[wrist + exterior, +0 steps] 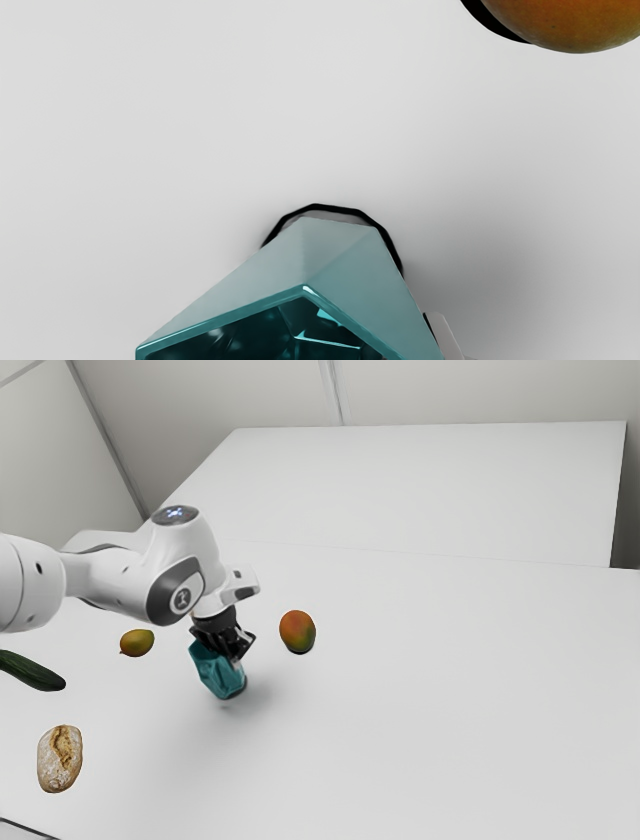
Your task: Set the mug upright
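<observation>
Mug | under claw, apparently touching | claw wide or narrow: can't tell

- White table, plain top
- Another white surface behind it
- Pale grey walls, thin dark seams
- Soft light, blurry shadows

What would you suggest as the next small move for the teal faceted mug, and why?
I would probably tilt the teal faceted mug a little toward vertical with the black two-finger gripper: in the exterior view it leans, its mouth end toward that view's left, its base lower and toward the right.
</observation>
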